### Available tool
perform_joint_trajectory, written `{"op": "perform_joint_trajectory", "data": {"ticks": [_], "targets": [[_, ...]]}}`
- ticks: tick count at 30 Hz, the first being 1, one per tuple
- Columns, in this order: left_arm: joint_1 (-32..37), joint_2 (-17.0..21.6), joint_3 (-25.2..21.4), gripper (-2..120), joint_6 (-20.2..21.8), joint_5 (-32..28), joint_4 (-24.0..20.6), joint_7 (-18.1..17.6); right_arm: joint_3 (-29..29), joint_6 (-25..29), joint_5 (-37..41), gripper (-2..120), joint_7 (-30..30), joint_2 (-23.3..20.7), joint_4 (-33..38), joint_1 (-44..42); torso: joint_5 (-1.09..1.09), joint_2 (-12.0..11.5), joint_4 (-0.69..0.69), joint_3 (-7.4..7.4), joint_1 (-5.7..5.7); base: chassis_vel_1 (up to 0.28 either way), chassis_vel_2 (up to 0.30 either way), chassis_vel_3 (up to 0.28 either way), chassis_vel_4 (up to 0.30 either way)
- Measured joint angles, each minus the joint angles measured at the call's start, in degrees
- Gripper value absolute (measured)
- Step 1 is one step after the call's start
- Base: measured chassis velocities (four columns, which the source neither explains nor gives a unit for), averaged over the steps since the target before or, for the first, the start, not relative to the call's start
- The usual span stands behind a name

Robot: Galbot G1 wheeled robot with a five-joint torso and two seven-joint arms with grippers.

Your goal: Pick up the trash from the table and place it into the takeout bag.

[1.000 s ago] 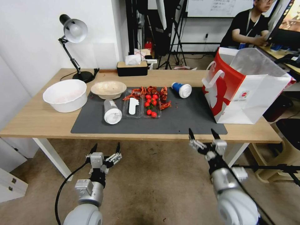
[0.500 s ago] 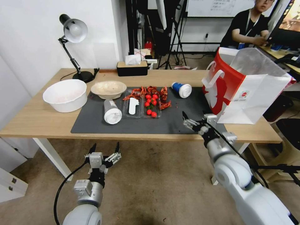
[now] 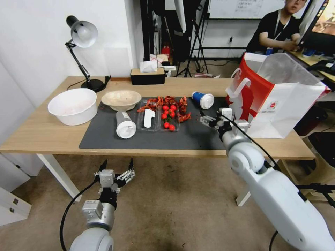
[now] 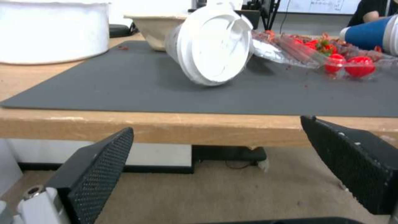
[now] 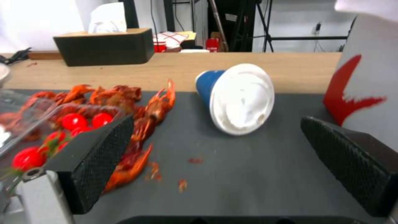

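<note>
A blue paper cup (image 3: 203,100) with a white lid lies on its side at the back right of the dark mat (image 3: 195,137). My right gripper (image 3: 209,118) hovers open over the mat just in front of it; in the right wrist view the blue cup (image 5: 236,96) lies a little beyond the open right gripper (image 5: 216,124). A clear white-lidded cup (image 3: 125,124) lies on its side at mat left, a beige bowl (image 3: 121,99) behind it. The takeout bag (image 3: 268,101) stands open at table right. My left gripper (image 3: 118,164) hangs open below the table's front edge.
Red crayfish shells lie behind and beside a clear tray of cherry tomatoes (image 3: 169,113) at the mat's middle, with crumbs around. A large white bowl (image 3: 73,105), a desk lamp (image 3: 82,35) and a dark tissue box (image 3: 147,76) stand along the left and back of the table (image 3: 42,134).
My right arm has reached forward over the mat, toward the blue cup. The left arm has stayed still.
</note>
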Motion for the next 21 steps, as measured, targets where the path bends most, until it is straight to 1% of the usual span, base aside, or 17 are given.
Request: {"op": "perform_joint_trajectory", "data": {"ticks": [3,16,21], "targets": [[0.0,0.1,-0.2,100,0.0,-0.1,-0.1,0.1,-1.1,-0.7,0.9,100,0.1,-0.2,-2.4,2.9,0.01,0.0,0.00,0.00,0.00,0.000,0.000,0.000,0.000],[-0.2,-0.1,0.0,100,0.1,-0.1,0.5,0.2,-3.1,-3.7,2.7,100,0.8,-0.4,-7.3,8.7,0.01,0.0,-0.01,-0.01,0.00,0.000,0.000,0.000,0.000],[-0.1,-0.1,0.1,100,0.1,-0.1,0.4,0.2,-5.9,-4.2,2.8,100,0.4,0.0,-12.3,12.5,0.01,0.0,0.00,0.00,0.00,0.000,0.000,0.000,0.000]]}}
